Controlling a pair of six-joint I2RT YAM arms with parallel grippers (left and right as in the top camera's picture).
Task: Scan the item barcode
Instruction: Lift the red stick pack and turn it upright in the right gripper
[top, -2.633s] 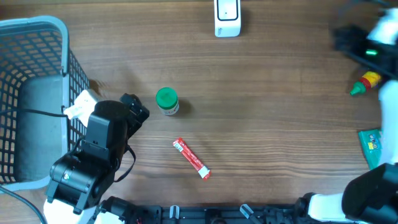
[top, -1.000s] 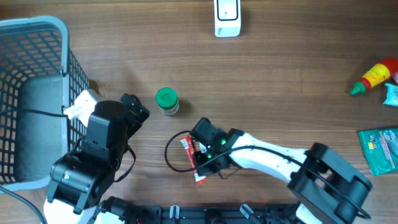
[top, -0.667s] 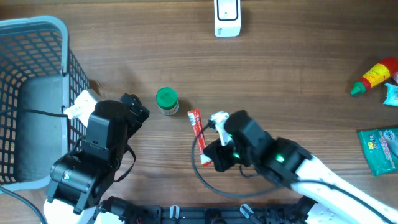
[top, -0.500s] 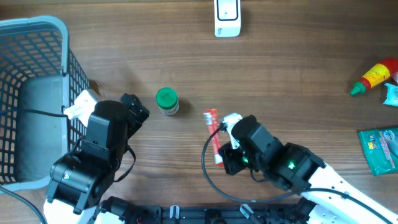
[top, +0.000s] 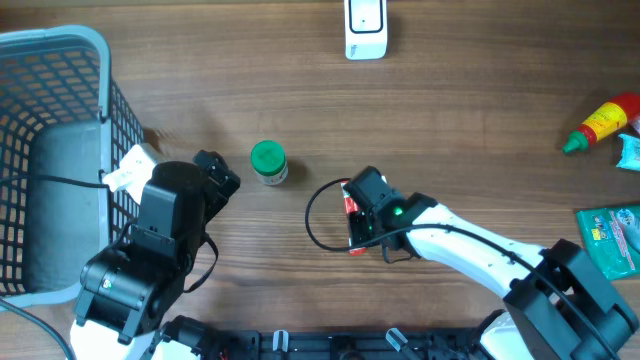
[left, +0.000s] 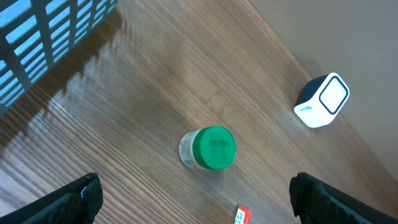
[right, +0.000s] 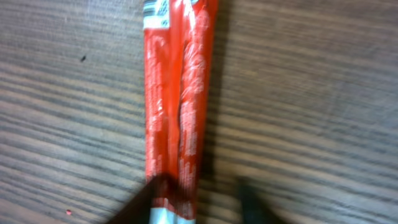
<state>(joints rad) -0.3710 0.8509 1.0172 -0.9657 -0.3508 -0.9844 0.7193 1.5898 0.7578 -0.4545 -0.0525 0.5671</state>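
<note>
The item, a long red packet (right: 180, 106) with a white end, lies flat on the wood. My right gripper (right: 199, 196) is low over it, open. One blurred finger (right: 152, 193) overlaps the packet's near end, and the other finger (right: 252, 196) stands apart from it with bare wood between. From overhead the right gripper (top: 360, 212) covers most of the red packet (top: 349, 205). The white scanner (top: 365, 30) stands at the far edge, also seen as the scanner (left: 321, 99) in the left wrist view. My left gripper (left: 199, 202) is open and empty, short of the green-lidded jar (left: 208, 148).
A blue wire basket (top: 60, 60) fills the left side beside the left arm. The green-lidded jar (top: 268, 162) stands left of the packet. At the right edge are a red and yellow bottle (top: 598, 124), a pale blue item (top: 630, 150) and a green pouch (top: 610, 240).
The right arm carried the red packet from the front centre rightward, and its jaws have now parted with the packet on the table. The left arm has not moved.
</note>
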